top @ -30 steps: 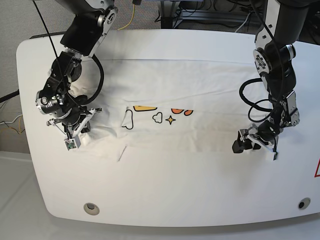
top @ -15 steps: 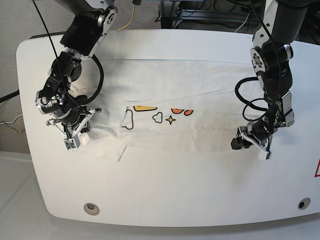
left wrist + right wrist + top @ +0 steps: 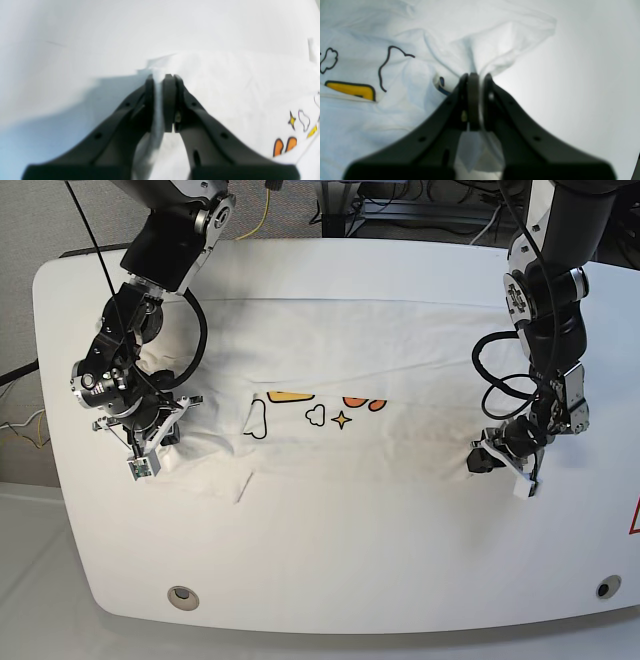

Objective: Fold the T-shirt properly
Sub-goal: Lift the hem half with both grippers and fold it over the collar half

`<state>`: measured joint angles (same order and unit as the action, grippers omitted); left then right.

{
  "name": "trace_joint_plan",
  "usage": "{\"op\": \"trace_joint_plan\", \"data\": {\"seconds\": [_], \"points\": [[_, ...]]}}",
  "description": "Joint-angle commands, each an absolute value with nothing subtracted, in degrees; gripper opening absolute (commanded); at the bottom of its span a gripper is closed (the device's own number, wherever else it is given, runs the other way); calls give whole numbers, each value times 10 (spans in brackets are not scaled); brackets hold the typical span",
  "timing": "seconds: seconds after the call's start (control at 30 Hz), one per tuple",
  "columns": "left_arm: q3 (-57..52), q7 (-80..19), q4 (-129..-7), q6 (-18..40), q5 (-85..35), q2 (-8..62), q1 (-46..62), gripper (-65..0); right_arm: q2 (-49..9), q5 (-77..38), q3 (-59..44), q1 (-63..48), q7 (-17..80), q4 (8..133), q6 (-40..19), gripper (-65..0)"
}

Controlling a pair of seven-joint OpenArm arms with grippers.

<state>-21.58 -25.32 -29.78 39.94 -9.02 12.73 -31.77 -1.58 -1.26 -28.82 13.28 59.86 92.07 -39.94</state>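
Observation:
The white T-shirt (image 3: pixel 360 370) lies spread across the tabletop as a long folded band, with cloud outlines and orange and yellow prints (image 3: pixel 318 408) near its front edge. My left gripper (image 3: pixel 482 463) is at the band's front right corner, shut on a pinch of white cloth; in the left wrist view the fabric (image 3: pixel 158 100) runs between its fingers (image 3: pixel 169 100). My right gripper (image 3: pixel 160 438) is at the shirt's front left end, shut on a bunched fold of the T-shirt (image 3: pixel 480 60). A small dark tag (image 3: pixel 441 86) peeks out beside its fingers (image 3: pixel 473 100).
The glossy white table (image 3: pixel 330 570) has a rounded front edge with two small round holes (image 3: pixel 181 596) near its front corners. Bare tabletop stretches in front of the shirt. Cables and equipment (image 3: pixel 400 205) sit behind the table's back edge.
My left gripper has closed from wide open onto the shirt's front right corner, shifting slightly left. The right gripper has stayed put, still clamped on the cloth.

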Motion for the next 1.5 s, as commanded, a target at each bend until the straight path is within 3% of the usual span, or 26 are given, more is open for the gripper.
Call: {"op": "trace_joint_plan", "data": {"seconds": [0.0,1.47], "points": [[-216,-258,-303,400,-86,142,-330,-621,-20,-19,-288,146,587,931,-400,-650],[-216,-327,-305,400,-89,162,-384,-621,-15,-23,-284,149,589,988,-400,-650]]}}
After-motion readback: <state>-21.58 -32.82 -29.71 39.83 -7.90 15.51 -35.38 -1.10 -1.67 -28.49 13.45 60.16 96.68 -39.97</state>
